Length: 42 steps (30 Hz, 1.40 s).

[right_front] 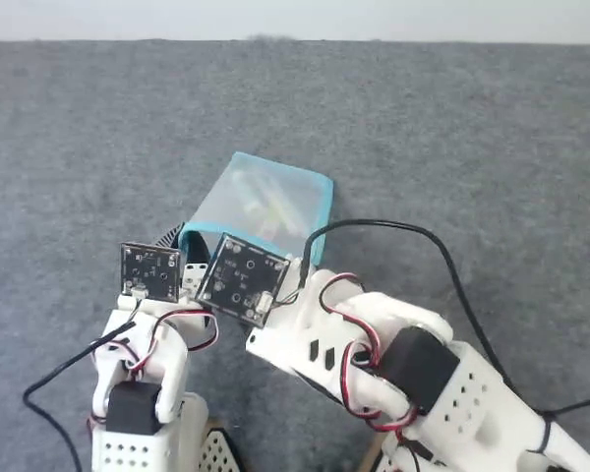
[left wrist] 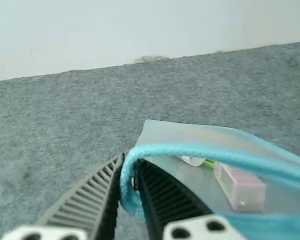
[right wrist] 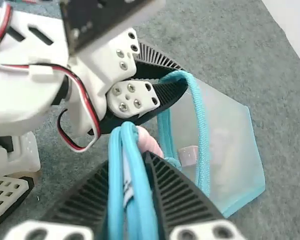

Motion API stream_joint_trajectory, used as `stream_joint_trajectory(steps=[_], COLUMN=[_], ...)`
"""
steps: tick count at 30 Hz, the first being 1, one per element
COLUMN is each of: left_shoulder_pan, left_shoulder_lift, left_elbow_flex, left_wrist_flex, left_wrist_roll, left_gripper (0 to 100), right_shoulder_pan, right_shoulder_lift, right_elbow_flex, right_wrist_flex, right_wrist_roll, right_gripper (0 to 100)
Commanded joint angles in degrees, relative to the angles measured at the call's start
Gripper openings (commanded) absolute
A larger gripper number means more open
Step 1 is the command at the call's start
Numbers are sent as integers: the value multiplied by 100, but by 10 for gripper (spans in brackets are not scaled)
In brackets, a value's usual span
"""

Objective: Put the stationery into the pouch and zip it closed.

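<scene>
A translucent pouch (right_front: 267, 205) with teal trim lies on the grey carpet, its mouth toward the arms. In the left wrist view my left gripper (left wrist: 129, 163) is shut on the pouch's teal rim (left wrist: 190, 152). Through the pouch (left wrist: 210, 142) wall a pinkish eraser (left wrist: 238, 187) and a green item (left wrist: 208, 162) show inside. My right gripper (right wrist: 130, 150) is shut on a teal loop, right beside the left gripper's black fingers (right wrist: 157, 90). The eraser (right wrist: 189, 155) also shows inside the pouch (right wrist: 230, 145). From above, both wrists crowd the pouch's near edge.
Grey carpet (right_front: 452, 128) spreads open around and beyond the pouch up to a pale wall (left wrist: 140, 30). A black cable (right_front: 442, 251) loops over the right arm. The two arm bodies (right_front: 413, 374) fill the near side.
</scene>
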Motion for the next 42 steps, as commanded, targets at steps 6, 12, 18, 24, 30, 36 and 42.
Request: stream_joint_trajectory(steps=[6, 12, 18, 24, 30, 36, 42], left_shoulder_pan=[70, 62, 44, 35, 35, 35, 35], left_shoulder_lift=[-97, -97, -97, -97, -97, -97, -97], left_elbow_flex=[-75, -75, -75, -75, -75, -75, -75], left_wrist_flex=[-79, -88, -88, -88, -88, -70, -62], left_wrist_roll=[-44, -35, -35, -35, -44, -53, -53], left_gripper=[10, 10, 10, 10, 10, 10, 10], right_shoulder_pan=[-154, -1209, -1393, -796, -57, -22, 857], right_shoulder_lift=[-971, -971, -954, -936, -312, -497, -1103], right_elbow_flex=[-352, -387, -360, -387, -360, -360, -325], right_wrist_flex=[286, 1059, 1596, 1798, 2440, 2607, 2563], right_wrist_roll=[273, 1029, 1275, 914, 1275, 1275, 1178], right_gripper=[7, 9, 91, 209, 272, 297, 297])
